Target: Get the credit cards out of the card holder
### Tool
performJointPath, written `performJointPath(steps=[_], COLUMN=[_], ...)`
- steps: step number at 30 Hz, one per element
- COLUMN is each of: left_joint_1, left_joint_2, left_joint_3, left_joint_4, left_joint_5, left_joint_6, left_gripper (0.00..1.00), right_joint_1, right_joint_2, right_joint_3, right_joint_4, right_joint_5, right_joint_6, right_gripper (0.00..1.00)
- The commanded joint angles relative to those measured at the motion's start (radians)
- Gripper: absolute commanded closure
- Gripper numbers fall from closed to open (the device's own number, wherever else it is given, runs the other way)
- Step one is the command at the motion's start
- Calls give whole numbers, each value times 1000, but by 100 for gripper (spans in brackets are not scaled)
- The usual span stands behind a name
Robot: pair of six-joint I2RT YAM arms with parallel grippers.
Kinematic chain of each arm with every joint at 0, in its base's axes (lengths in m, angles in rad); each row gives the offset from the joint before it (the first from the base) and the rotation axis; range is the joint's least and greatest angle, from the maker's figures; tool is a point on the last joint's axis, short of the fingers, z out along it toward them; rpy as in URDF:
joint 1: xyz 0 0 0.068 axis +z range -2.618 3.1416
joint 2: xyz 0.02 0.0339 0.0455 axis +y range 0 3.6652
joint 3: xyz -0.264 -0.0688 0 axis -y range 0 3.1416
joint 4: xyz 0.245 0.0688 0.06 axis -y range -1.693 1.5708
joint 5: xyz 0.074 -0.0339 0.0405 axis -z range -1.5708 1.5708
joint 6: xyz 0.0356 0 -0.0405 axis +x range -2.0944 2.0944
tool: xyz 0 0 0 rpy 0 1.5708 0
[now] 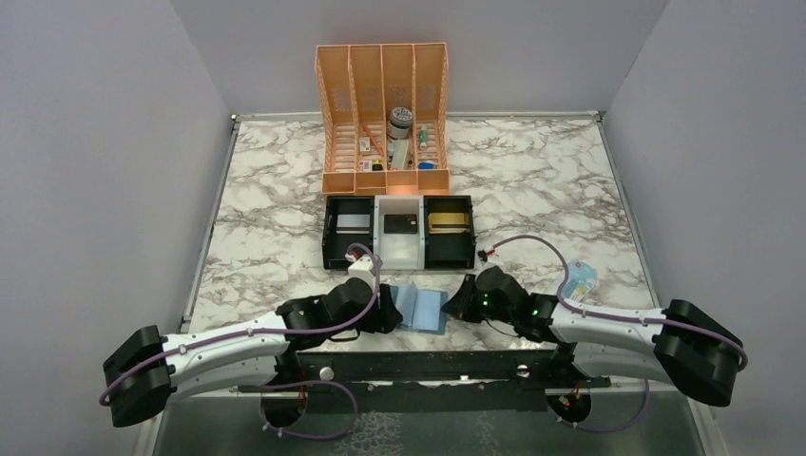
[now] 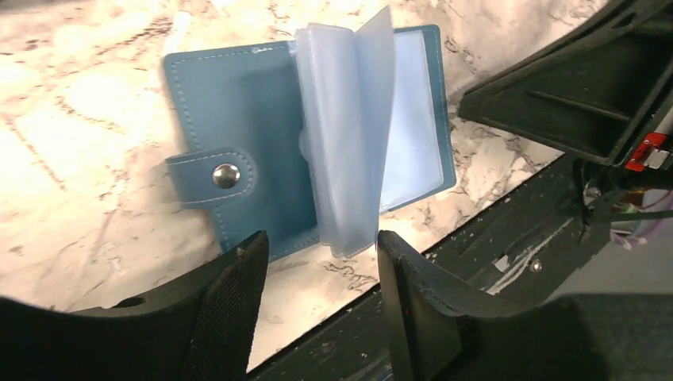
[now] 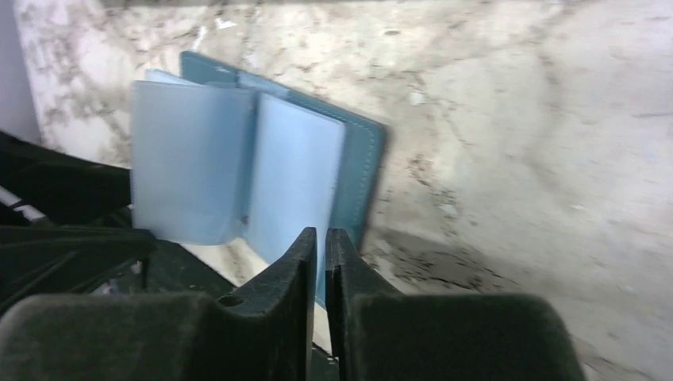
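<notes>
The blue card holder (image 1: 423,308) lies open on the marble near the front edge, between my two grippers. Its snap tab (image 2: 214,176) points away from the clear inner sleeves (image 2: 349,143), which stand up fanned. My left gripper (image 1: 388,309) is open just left of the holder, and in its wrist view (image 2: 321,242) the sleeves' lower corner hangs close to the right finger (image 2: 413,294). My right gripper (image 1: 464,296) sits at the holder's (image 3: 361,159) right edge, jaws (image 3: 317,234) together with nothing seen between them. A gold credit card (image 1: 449,221) lies in the tray's right compartment.
A black-and-white three-compartment tray (image 1: 399,258) stands behind the holder, with a silver card (image 1: 353,223) at left and a dark card (image 1: 400,224) in the middle. An orange file rack (image 1: 383,123) stands at the back. A pale blue packet (image 1: 580,280) lies at right. A black rail (image 1: 428,366) lines the near edge.
</notes>
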Motion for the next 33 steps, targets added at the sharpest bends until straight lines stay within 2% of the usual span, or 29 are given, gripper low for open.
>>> performJointPath(steps=[1, 3, 5, 7, 10, 13, 15, 18, 21, 24, 27, 30, 33], left_joint_1=[-6, -6, -5, -5, -6, -6, -5, -6, -6, -6, -5, -6, -6], left_joint_2=[-26, -40, -52, -60, -59, -58, -62, -63, -56, -45, -40, -28, 5], left_joint_3=[71, 78, 78, 75, 67, 73, 73, 72, 68, 50, 5, -48, -60], left_joint_4=[-178, -203, -206, -190, -115, -109, -121, -123, -105, -68, 18, 112, 140], left_joint_5=[-115, -132, -138, -123, -56, -68, -100, -104, -53, 9, 38, 38, 8], left_joint_6=[14, 14, 11, 15, 48, 48, 37, 33, 45, 38, -2, -37, -54], left_gripper=[44, 43, 42, 41, 41, 42, 48, 58, 62, 62, 53, 52, 49], right_joint_1=[-7, -11, -13, -12, -12, -12, -11, -3, 1, 1, 1, 0, 1], right_joint_2=[-75, -102, -118, -140, -151, -96, -9, 150, 250, 305, 315, 292, 291], right_joint_3=[40, 68, 103, 122, 108, 102, 131, 218, 284, 308, 279, 225, 202], right_joint_4=[-220, -276, -339, -327, -192, -11, 74, 101, 15, -60, -56, -12, 10], right_joint_5=[156, 184, 216, 190, 43, -143, -239, -318, -218, -141, -121, -104, -104], right_joint_6=[-67, -92, -100, -140, -197, -239, -247, -269, -264, -249, -217, -191, -185], right_gripper=[83, 72, 69, 68, 69, 71, 73, 76, 77, 78, 80, 80, 80])
